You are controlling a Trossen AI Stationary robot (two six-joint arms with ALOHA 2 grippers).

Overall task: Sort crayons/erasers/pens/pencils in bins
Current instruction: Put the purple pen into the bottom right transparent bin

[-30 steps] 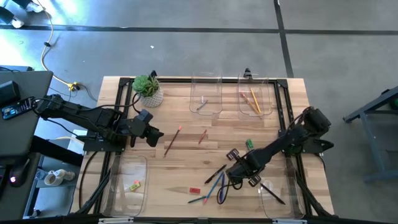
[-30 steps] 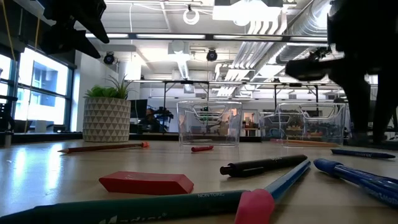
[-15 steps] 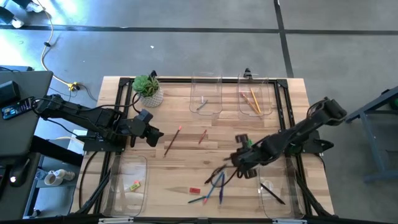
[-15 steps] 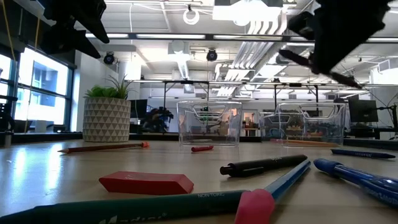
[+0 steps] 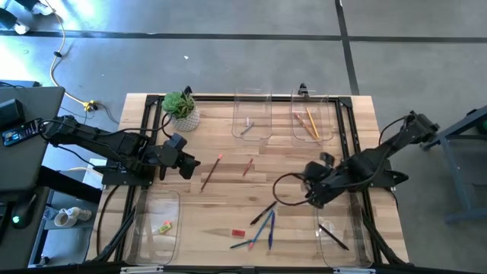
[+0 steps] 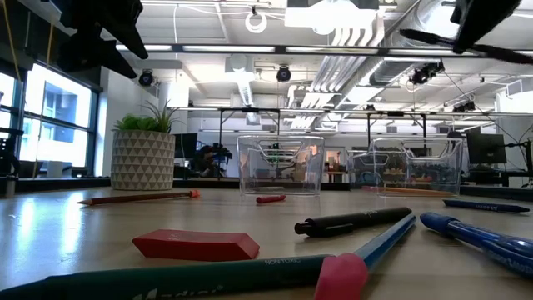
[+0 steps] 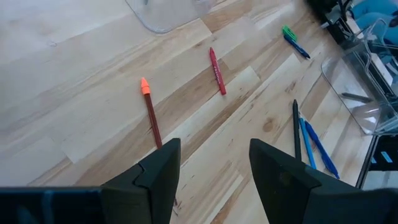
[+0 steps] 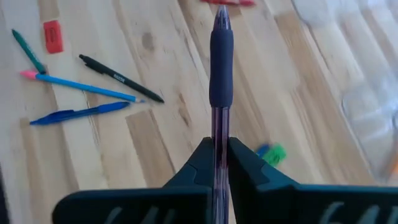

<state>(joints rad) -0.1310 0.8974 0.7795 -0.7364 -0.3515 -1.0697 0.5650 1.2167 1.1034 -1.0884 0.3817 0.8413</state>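
We see the right gripper [image 8: 216, 163] clenched on a dark pen [image 8: 221, 74], seemingly lifted; left gripper [image 7: 211, 165] waits, fingers spread.

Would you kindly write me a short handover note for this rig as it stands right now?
Right pincer: shut on a purple-barrelled pen, lifted near the right-front clear plastic bin, which holds one black pen.
Left pincer: open, empty, above the orange-tipped pencil.
Done: yellow pencils in the far right bin; eraser in the left-front bin.
Left: blue pens, red eraser, red crayon, that pencil.
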